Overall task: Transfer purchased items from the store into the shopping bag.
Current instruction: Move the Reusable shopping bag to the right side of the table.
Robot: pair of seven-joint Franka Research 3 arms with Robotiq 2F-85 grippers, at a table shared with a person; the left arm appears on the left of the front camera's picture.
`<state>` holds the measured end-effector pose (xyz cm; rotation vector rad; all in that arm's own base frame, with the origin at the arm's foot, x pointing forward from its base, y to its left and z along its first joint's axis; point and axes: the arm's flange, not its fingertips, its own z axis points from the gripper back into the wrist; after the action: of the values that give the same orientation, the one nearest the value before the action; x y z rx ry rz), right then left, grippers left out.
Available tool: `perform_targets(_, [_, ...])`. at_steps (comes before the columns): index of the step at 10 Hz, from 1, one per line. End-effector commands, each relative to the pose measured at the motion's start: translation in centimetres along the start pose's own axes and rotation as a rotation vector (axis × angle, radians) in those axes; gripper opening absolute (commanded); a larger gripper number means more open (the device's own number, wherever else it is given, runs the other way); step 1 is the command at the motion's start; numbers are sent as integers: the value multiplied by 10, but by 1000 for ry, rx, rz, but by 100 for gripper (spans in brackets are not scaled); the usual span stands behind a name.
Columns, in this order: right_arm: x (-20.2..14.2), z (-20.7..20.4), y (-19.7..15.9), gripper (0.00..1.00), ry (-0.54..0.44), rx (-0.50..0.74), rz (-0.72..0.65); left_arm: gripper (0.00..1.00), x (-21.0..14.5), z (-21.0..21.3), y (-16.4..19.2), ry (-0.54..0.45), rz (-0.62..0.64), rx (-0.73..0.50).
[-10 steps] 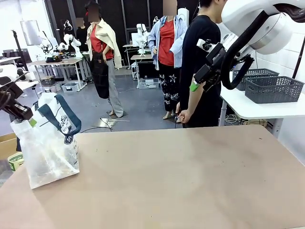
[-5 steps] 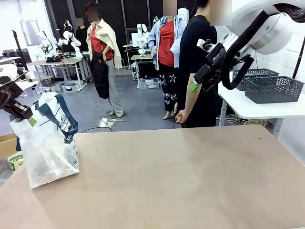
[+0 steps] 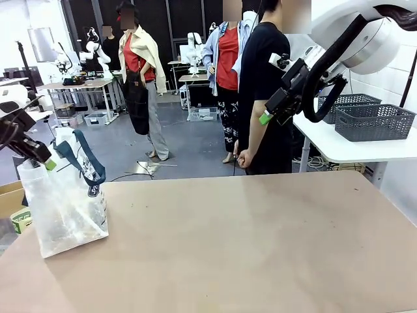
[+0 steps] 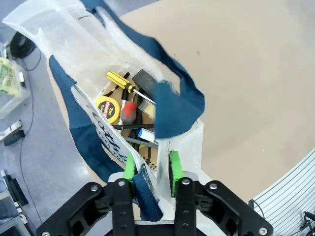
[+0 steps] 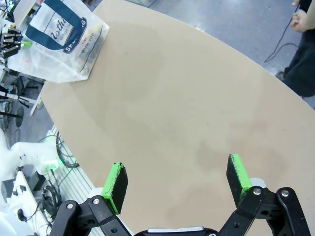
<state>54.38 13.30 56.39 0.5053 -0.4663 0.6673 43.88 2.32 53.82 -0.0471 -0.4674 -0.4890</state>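
Left pincer [image 4: 150, 172] is clamped on the rim of the translucent clear plastic shopping bag with dark navy strap handles [image 3: 65, 202], which stands at the left end of the light brown bench [image 3: 247, 241]; the right pincer [image 5: 177, 182] hangs with its green pads apart, high above the bench. The bag looks thin, soft and slippery and I judge it would crumple, so the rim or a strap is the safest hold. Inside lie the purchased items [image 4: 129, 105], small hard goods that look light.

Bright, even indoor light with soft, faint shadows on the tabletop [image 3: 247, 241]. Wrist views curve strongly at their edges; a navy strap [image 4: 172, 101] looks blurred.
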Motion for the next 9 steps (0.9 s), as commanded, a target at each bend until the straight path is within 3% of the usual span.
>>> perform_targets(1, [1,1,0,100,3,1,1,95,8,4,1,11,2,5])
perform_targets(2, [1,1,0,100,3,1,1,100,11,4,0,9,-2,9])
perform_targets(9, [1,1,0,100,3,1,1,100,25,31,4,-33,-12,34])
